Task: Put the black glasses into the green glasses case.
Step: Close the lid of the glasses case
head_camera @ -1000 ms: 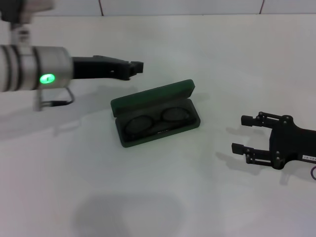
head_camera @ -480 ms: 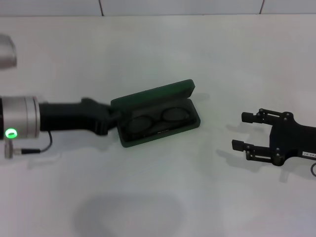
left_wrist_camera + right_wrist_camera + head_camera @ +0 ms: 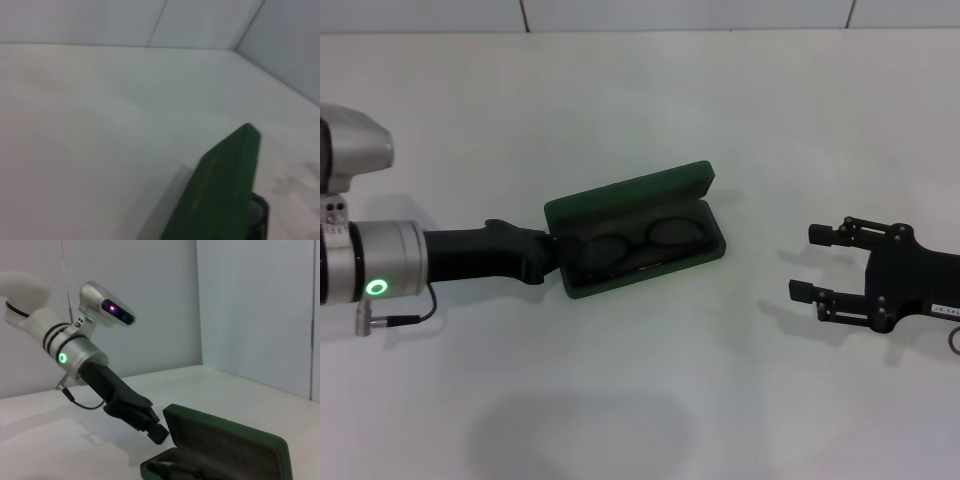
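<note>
You've got the green glasses case point(image 3: 638, 228) lying open mid-table point(image 3: 640, 400), lid point(image 3: 630, 198) tilted up on the far side, tray toward the robot. The black glasses point(image 3: 638, 243) are already inside the tray, lenses side by side, lying flat on the dark lining. Frame sits fully within the rim as far as the head view shows.

Left gripper point(image 3: 552, 252) is low at the case's left end, tip right at the corner where lid meets tray. It looks like contact, but you can't confirm it from the head view. Right wrist view shows the same tip point(image 3: 159, 434) just beside the lid's end. Can't tell whether its jaws are spread or pressed together; they read as one dark block in both views. Left wrist view only gives you the lid's outer shell point(image 3: 220, 190) close up.

Right gripper point(image 3: 815, 265) is parked well off to the right of the case, jaws spread, holding nothing.
</note>
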Controlling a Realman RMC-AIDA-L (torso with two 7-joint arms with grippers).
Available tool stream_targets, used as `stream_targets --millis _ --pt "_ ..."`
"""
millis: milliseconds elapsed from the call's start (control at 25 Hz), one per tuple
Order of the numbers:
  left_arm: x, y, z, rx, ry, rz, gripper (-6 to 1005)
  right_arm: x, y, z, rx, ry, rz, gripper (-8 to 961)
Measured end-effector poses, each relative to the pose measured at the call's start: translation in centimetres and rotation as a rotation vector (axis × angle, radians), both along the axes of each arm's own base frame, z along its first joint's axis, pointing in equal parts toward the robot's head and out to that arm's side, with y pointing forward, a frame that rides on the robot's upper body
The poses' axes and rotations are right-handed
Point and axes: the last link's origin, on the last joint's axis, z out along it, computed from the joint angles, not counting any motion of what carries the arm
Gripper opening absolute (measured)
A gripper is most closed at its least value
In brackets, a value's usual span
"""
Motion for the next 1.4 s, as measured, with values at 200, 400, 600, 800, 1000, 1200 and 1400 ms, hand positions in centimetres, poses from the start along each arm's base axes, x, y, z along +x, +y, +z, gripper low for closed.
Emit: stream_targets --millis 200,400,600,800,1000,1200,1400 --pt "-0.3 0.6 -0.3 0.018 0.02 0.021 81 0.0 0.0 0.0 0.0 0.001 0.0 722" --pt "-0.6 1.6 -0.1 0.068 0.055 0.04 82 -0.1 -0.1 0.0 -0.003 0.004 0.003 722" --pt "-0.3 3.2 0.3 0.128 0.091 0.038 83 -0.1 0.0 0.0 -0.004 0.005 0.006 722" --pt "0.6 4.9 0.5 0.173 0.115 0.021 83 -0.2 0.0 0.0 -0.006 0.005 0.009 722" --pt "1.2 5.7 0.6 0.193 0.122 0.011 84 -0.2 0.0 0.0 -0.006 0.005 0.01 722" --pt "1.1 5.4 0.7 0.171 0.114 0.019 85 -0.2 0.0 0.0 -0.004 0.006 0.01 722" --pt "0.2 3.5 0.8 0.098 0.09 0.022 86 -0.2 0.0 0.0 -0.005 0.006 0.01 721"
